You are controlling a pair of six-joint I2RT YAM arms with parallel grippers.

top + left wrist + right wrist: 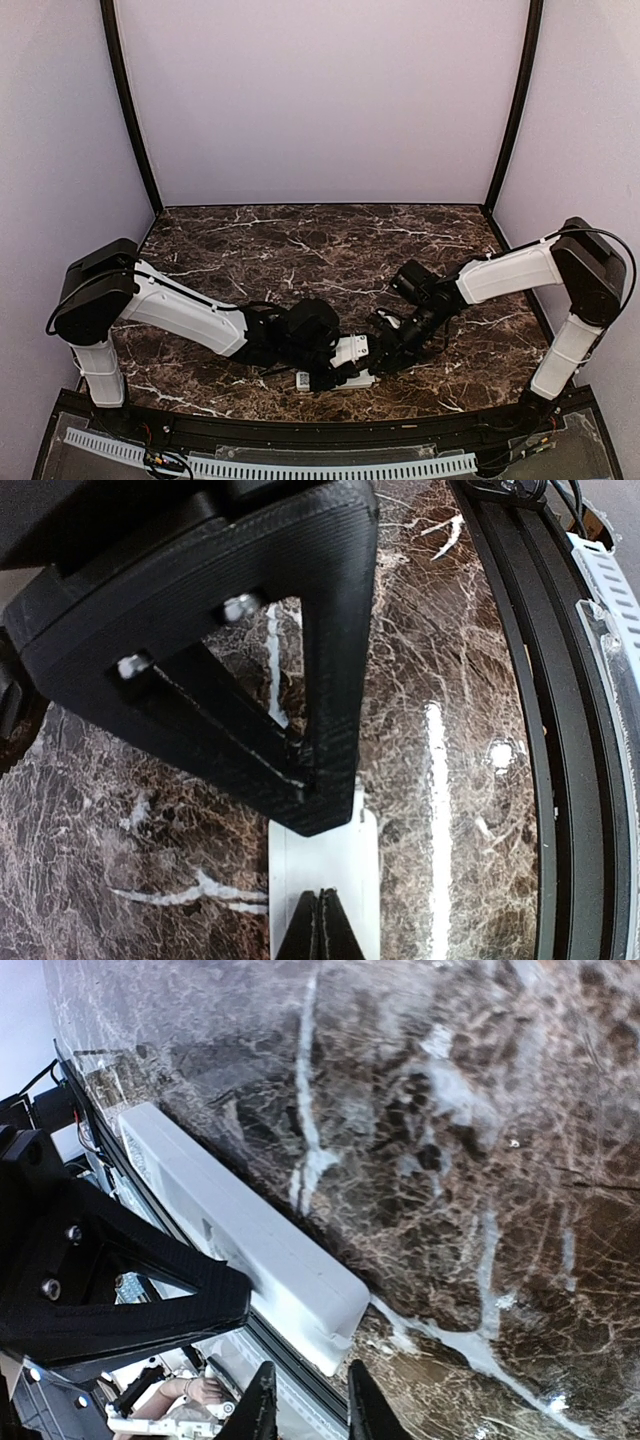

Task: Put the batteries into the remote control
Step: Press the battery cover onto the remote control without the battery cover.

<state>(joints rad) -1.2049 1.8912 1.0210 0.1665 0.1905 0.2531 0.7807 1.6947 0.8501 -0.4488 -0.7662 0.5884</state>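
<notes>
Two grippers at remote | left gripper pressed together over it | right gripper slightly spread, empty | risk: nudge skids remote.

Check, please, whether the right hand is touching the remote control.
Cannot tell. In the right wrist view the open right hand sits at the end of the remote control, but neither contact nor a gap shows plainly; the top view hides it.

Bright overhead light streaks glare across the glossy table; wrist views warp.
</notes>
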